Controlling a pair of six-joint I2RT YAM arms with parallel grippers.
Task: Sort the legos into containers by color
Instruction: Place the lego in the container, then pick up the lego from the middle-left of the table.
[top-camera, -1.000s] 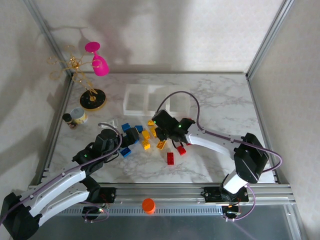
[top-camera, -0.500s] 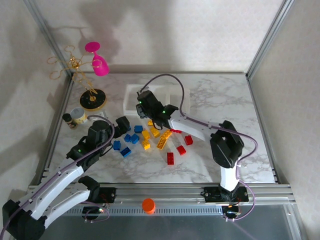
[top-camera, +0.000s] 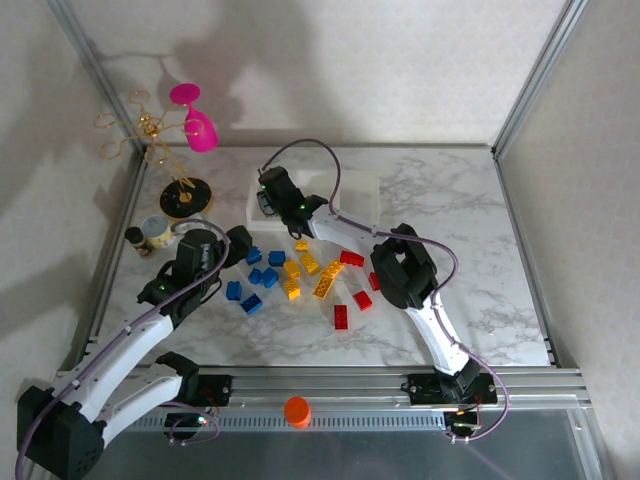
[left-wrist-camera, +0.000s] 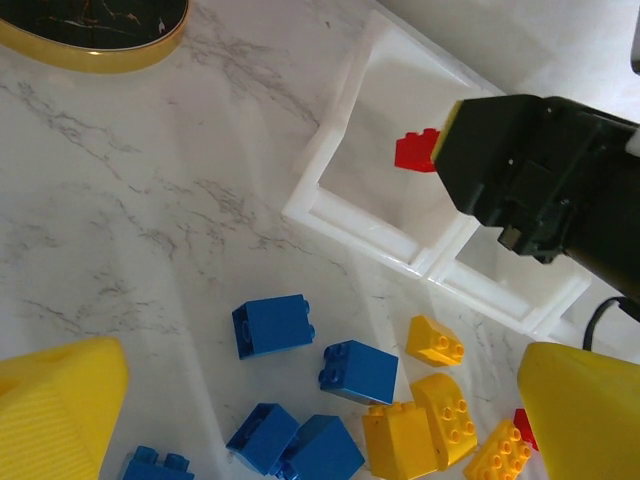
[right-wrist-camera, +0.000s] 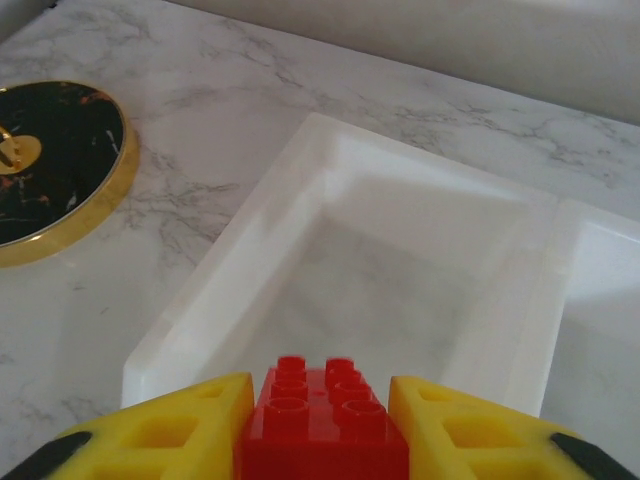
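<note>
since a second ago the right gripper (top-camera: 267, 197) has swung from the brick pile to the left bin (right-wrist-camera: 190, 320) of the row. its fingers are clamped on a red brick (right-wrist-camera: 325, 425), which hangs over that bin's open inside, just within the near wall. the left gripper (top-camera: 238, 246) has drawn away from the blue bricks (left-wrist-camera: 272, 325); its jaws stand wide apart, holding nothing. yellow bricks (top-camera: 310, 265) and other red bricks (top-camera: 341, 316) lie loose on the table (top-camera: 450, 220).
</note>
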